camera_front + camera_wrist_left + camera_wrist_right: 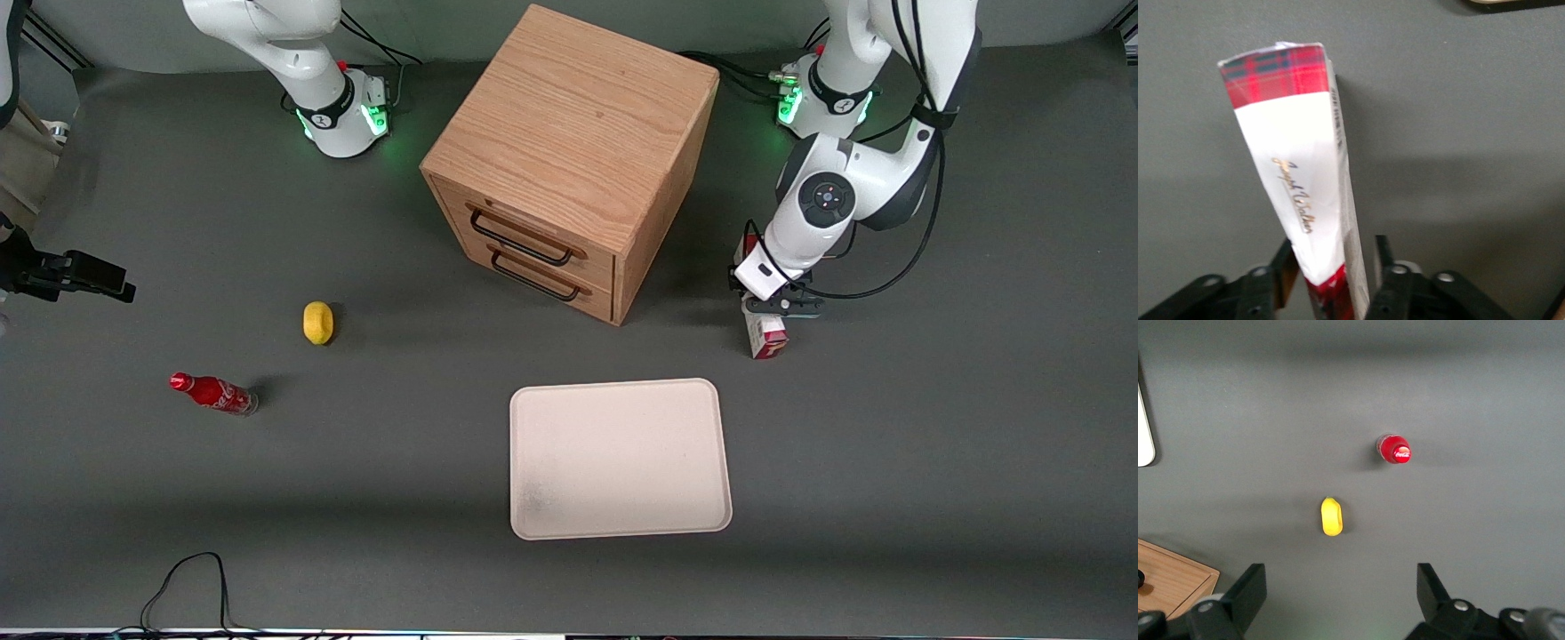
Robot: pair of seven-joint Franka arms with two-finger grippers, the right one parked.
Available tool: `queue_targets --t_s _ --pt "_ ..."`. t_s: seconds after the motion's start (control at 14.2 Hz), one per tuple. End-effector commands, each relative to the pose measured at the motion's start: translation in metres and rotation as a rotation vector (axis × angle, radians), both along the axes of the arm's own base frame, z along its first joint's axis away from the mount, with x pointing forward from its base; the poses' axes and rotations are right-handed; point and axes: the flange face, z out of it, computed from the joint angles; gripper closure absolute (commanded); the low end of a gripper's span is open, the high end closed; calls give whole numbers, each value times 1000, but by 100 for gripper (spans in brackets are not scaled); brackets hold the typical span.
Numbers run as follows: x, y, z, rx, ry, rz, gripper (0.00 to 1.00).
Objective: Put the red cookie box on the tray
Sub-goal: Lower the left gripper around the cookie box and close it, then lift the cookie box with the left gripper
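Front view: the gripper was seen low over the table beside the wooden drawer cabinet, toward the working arm's end, with the box between its fingers. The box was seen well apart from the tray, which lay nearer the camera. In the left wrist view, the fingers were on either side of the box. A lemon and a cola bottle were seen toward the parked arm's end.
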Motion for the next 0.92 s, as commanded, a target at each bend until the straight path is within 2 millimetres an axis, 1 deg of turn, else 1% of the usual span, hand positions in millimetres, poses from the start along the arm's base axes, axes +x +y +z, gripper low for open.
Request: queue_targets --t_s 0.0,0.14,0.21,0.28,0.35,0.42,0.56,0.63,0.7,0.85 --pt "3 3 7 -11 -6 -9 100" --pt "3 3 8 -11 -8 -6 100" --pt "4 3 11 -12 -12 -1 100" --pt "13 6 24 -18 -29 12 100" --pt "22 13 43 -13 -18 27 100" --pt "38 17 73 -6 0 36 100" --pt "70 34 145 16 79 62 100" --pt "83 41 179 19 90 76 100" --pt "95 51 216 20 92 95 100" --pt "108 59 277 15 83 112 100"
